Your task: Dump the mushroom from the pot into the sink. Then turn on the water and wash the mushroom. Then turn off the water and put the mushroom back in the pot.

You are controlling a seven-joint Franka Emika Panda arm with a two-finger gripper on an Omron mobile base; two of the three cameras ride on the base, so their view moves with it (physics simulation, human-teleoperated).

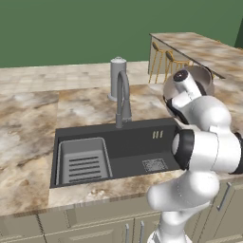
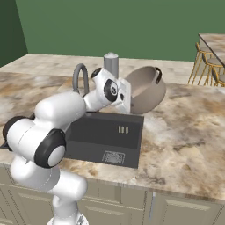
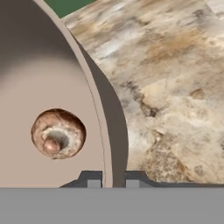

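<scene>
Dark fingers (image 3: 92, 179) pinch the rim of the squat grey-brown metal pot (image 2: 145, 90), tipped above the marbled worktop (image 2: 184, 132) beside the black recessed sink's (image 1: 133, 142) right edge, presumably for dumping. Inside rests the small brown rounded mushroom (image 3: 58, 133).
</scene>
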